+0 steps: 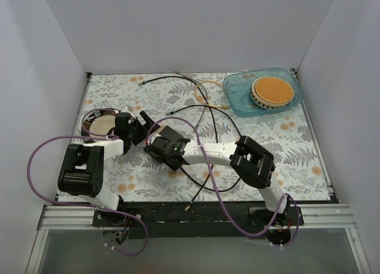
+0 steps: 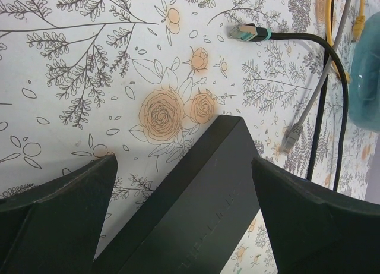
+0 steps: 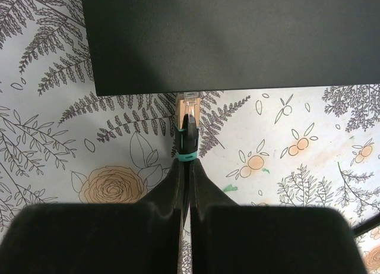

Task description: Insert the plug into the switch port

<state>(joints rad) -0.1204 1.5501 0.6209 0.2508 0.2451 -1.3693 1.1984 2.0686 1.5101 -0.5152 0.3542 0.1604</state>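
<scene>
In the right wrist view my right gripper (image 3: 188,161) is shut on the plug (image 3: 188,116), a clear connector with a black boot and a teal ring. The plug's tip meets the near edge of the flat black switch box (image 3: 225,36). The switch port itself is hidden under that edge. In the left wrist view my left gripper (image 2: 184,167) stands wide open, and a corner of the switch box (image 2: 202,208) lies between its fingers (image 2: 59,214) without touching them. From above, the left gripper (image 1: 144,127) and the right gripper (image 1: 155,149) sit close together at centre left.
A loose black cable with a teal-ringed plug (image 2: 243,31), a grey plug (image 2: 291,137) and a yellow cable (image 2: 328,24) lie beyond the box. A blue tray (image 1: 237,93) holding a round woven object sits back right. A round dish (image 1: 98,122) is by the left arm. White walls enclose the mat.
</scene>
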